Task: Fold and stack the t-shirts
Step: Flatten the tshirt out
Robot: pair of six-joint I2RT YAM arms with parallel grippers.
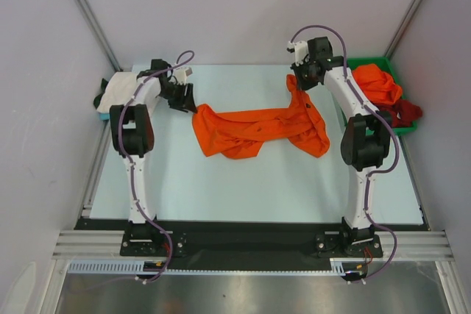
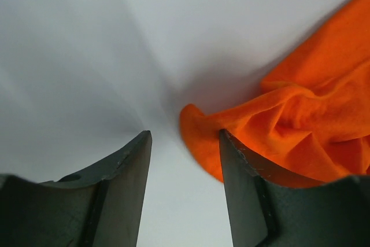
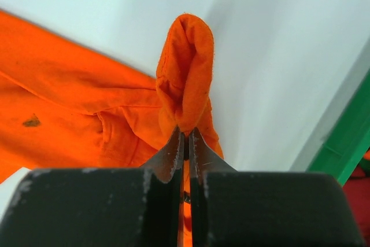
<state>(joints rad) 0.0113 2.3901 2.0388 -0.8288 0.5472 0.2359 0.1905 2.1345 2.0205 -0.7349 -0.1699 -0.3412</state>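
Observation:
A bright orange t-shirt (image 1: 257, 129) lies crumpled and stretched across the middle of the table. My right gripper (image 1: 296, 79) is shut on its right corner and holds that fold (image 3: 184, 79) lifted. My left gripper (image 1: 188, 101) is open just left of the shirt's left end; its orange edge (image 2: 202, 137) lies by my right finger (image 2: 243, 189), with the shirt's corner reaching between the fingers. A white t-shirt (image 1: 118, 91) lies at the far left. Another orange t-shirt (image 1: 375, 82) and a dark red one (image 1: 403, 114) sit in the bin.
A green plastic bin (image 1: 368, 64) stands at the back right of the table, its edge also in the right wrist view (image 3: 347, 137). Grey walls enclose the table on the left, back and right. A black strip runs along the near edge (image 1: 243, 234).

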